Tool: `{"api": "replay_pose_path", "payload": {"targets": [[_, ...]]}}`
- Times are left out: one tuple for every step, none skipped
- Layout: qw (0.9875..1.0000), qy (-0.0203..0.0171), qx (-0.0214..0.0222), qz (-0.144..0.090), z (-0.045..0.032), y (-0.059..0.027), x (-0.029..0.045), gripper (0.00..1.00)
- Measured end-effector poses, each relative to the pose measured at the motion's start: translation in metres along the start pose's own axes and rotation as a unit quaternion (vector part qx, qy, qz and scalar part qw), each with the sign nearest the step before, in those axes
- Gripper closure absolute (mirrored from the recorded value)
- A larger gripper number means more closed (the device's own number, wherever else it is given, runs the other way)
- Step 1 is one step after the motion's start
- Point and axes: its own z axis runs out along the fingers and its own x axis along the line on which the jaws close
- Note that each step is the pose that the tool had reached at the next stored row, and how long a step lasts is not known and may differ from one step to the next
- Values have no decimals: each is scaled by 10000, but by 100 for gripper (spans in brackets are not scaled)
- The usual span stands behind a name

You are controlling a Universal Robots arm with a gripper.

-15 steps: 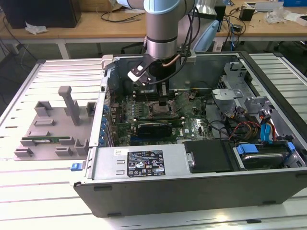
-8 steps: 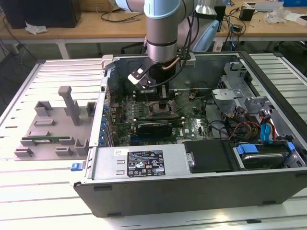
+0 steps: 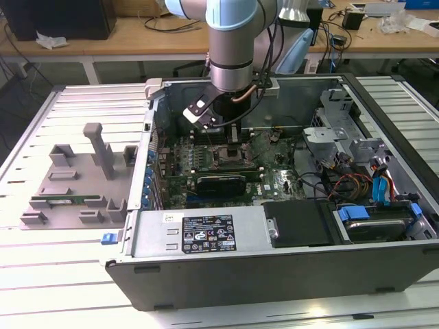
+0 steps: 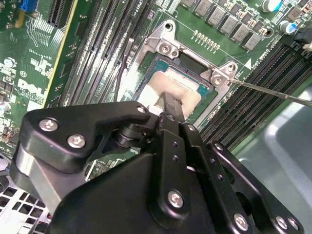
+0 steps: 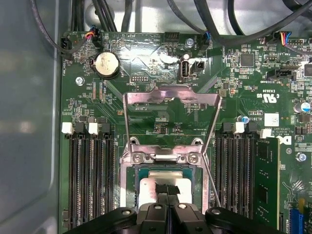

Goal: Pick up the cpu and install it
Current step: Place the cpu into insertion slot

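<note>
Since the claw (image 5: pixel 166 191) stands right over the socket (image 5: pixel 165 157), with its two fingers drawn tight together and their tip on the silver top of the chip (image 5: pixel 148 187), the job now looks like seating rather than carrying. The chip lies inside the socket's frame on the green board (image 5: pixel 146 63), down in the open computer case (image 3: pixel 274 274); whether it is fully home I cannot tell. From where I stand, the trick is a flat chip, square to the frame, corners matched, no sideways shove and hardly any force, since the contacts underneath likely bend easily. The metal lid (image 5: pixel 170 95) stands open, clear of the fingers, and the thin lever (image 4: pixel 273 92) lies off to one side.
</note>
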Motion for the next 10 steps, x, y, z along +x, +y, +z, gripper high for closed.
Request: {"api": "replay_pose_path", "payload": {"targets": [[10000, 0, 0, 0, 0, 0, 0, 89], [10000, 0, 0, 0, 0, 0, 0, 89], [10000, 0, 0, 0, 0, 0, 0, 89], [10000, 2, -1, 0, -2, 0, 0, 89], [10000, 5, -3, 1, -18, 2, 1, 89], [10000, 1, -1, 0, -43, 2, -1, 89], [10000, 1, -1, 0, -68, 3, -1, 89], [10000, 1, -1, 0, -110, 5, -2, 89], [10000, 1, 0, 1, -149, 6, -3, 89], [10000, 1, -1, 0, -181, 7, -4, 89]]}}
